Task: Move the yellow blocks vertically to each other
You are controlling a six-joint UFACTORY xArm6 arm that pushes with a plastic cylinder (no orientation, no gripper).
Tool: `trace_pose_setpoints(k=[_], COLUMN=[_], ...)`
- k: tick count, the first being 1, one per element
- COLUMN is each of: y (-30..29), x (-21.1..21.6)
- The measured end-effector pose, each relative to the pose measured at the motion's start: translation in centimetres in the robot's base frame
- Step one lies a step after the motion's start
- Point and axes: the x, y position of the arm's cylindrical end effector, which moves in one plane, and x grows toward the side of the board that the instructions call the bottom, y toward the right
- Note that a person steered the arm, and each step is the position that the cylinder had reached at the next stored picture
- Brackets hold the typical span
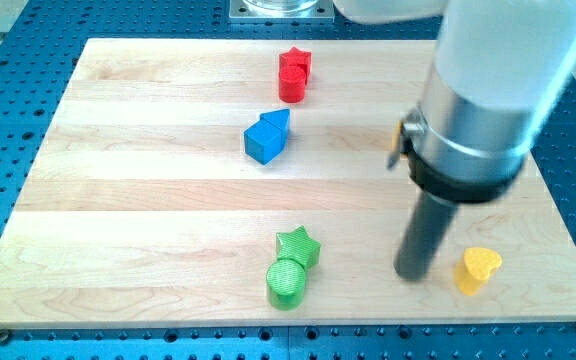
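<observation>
A yellow heart-shaped block lies near the view's lower right of the wooden board. A second yellow block shows only as a sliver at the arm's left edge, higher up; its shape is hidden behind the arm. My tip rests on the board just left of the yellow heart, with a small gap between them, and well below the hidden yellow block.
A red star and a red cylinder sit together at the top centre. A blue cube and a blue triangular block touch below them. A green star and a green cylinder sit at the bottom centre.
</observation>
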Motion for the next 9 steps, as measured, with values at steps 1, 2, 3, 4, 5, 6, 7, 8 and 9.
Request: trace_pose_setpoints(k=[1,2,3,4,5,6,7,8,9], y=[4.1,5.3,11.1,11.0,8.0,4.8,9.1,10.0,8.8], x=[1.9,0.9,1.2,-1.5,-1.5,-1.5,-4.3,-14.8,-21.4])
